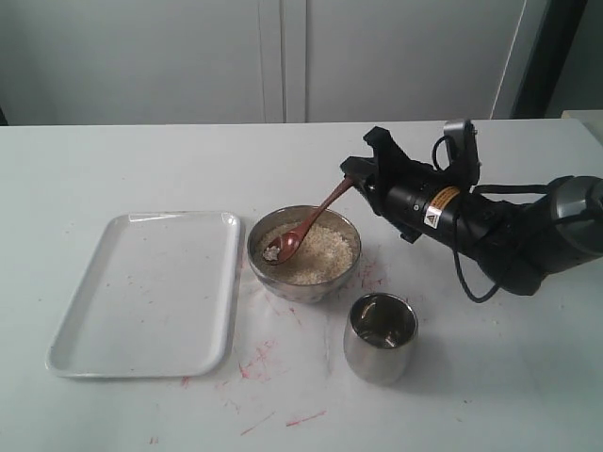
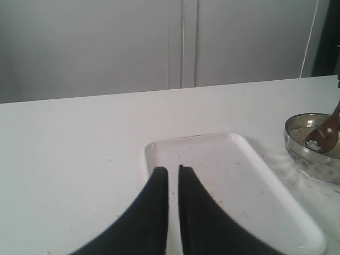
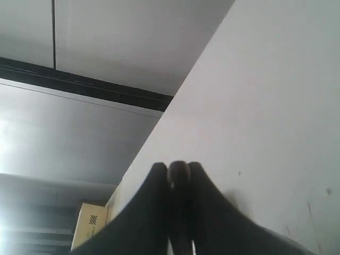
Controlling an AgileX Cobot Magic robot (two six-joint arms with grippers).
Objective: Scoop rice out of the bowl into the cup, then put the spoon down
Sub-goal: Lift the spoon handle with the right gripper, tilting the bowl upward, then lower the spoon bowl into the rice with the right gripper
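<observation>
Closest sits the cup, just beside the bowl of rice. Right pincer is pinched tight on the end of the spoon; its scoop dips in the rice, holding a few grains. Lift it level and slow, I think, so nothing spills over the rim. Left pincer, closed to a thin slit and empty, points toward the white tray; nothing blocks the way to the cup
</observation>
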